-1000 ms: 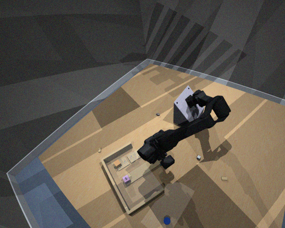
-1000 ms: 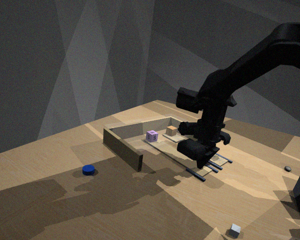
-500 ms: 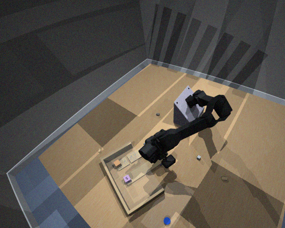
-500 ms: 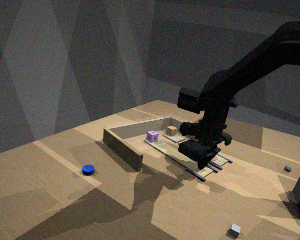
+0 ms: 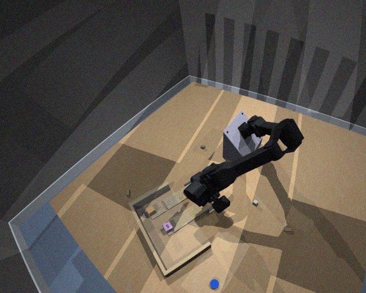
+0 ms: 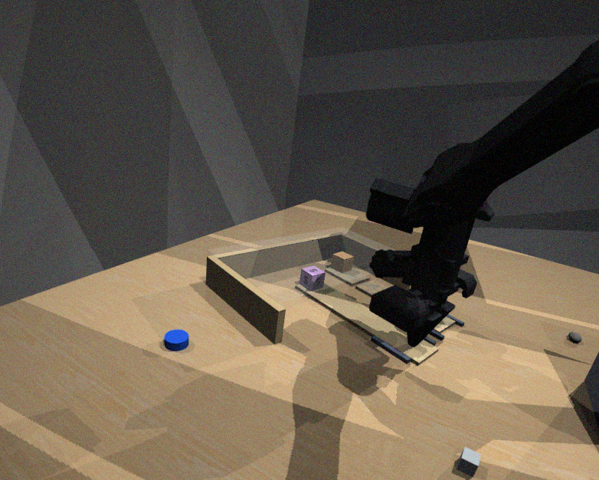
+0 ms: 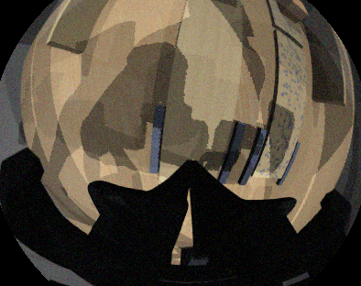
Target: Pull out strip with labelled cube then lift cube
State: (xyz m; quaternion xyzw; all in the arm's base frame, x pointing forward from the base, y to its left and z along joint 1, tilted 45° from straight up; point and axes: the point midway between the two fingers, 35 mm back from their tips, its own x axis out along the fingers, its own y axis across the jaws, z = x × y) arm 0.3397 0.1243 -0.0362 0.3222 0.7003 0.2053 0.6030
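Labelled cube (image 5: 167, 226) (image 6: 312, 278) sits on the unbroken strip (image 5: 186, 218) (image 6: 361, 313) (image 7: 214, 69), at eight o'clock from our gripper (image 5: 212, 194) (image 6: 417, 338) (image 7: 191, 164) in the top view; we see it closed, empty.

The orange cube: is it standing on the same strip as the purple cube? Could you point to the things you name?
No, the orange cube (image 5: 150, 209) (image 6: 342, 261) stands on a separate broken strip (image 5: 159, 213) (image 6: 355, 277), beside the plain one carrying the purple cube (image 5: 167, 226) (image 6: 312, 278).
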